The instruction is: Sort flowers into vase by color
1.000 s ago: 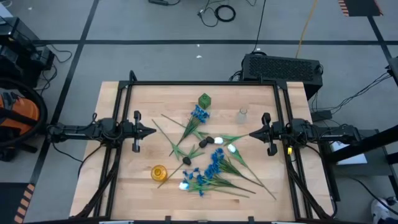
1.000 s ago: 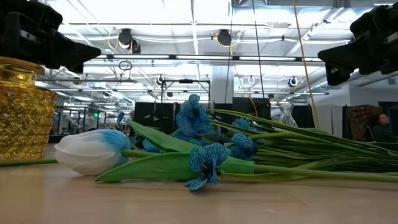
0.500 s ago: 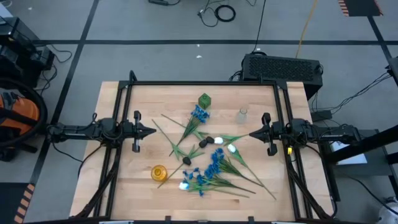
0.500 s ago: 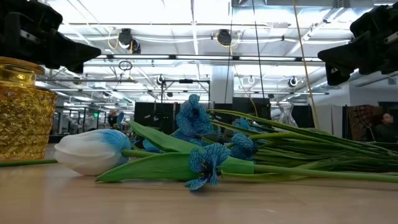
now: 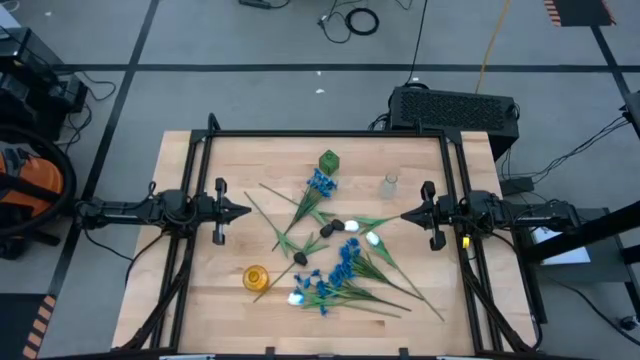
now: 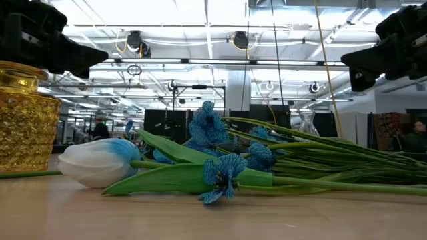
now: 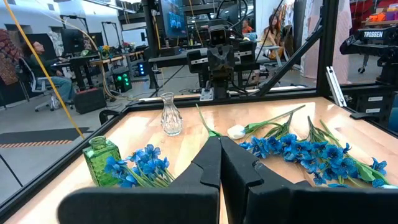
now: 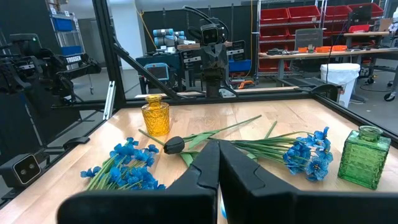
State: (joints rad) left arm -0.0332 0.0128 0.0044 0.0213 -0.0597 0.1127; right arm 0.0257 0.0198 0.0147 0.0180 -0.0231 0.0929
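Basically both hands pinched closed and empty, left hand (image 5: pixel 246 211) and right hand (image 5: pixel 404 214) at opposite counter (image 5: pixel 200 290) edges, the flowers (image 5: pixel 340 270) scattered loose between them near yellow vase (image 5: pixel 255 277), green vase (image 5: pixel 329 162), clear vase (image 5: pixel 389 184).

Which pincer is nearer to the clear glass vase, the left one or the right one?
The right. The right pincer is shut, close beside the clear glass vase, a little nearer the table's front. The left pincer, also shut, waits across the table beyond the flowers.
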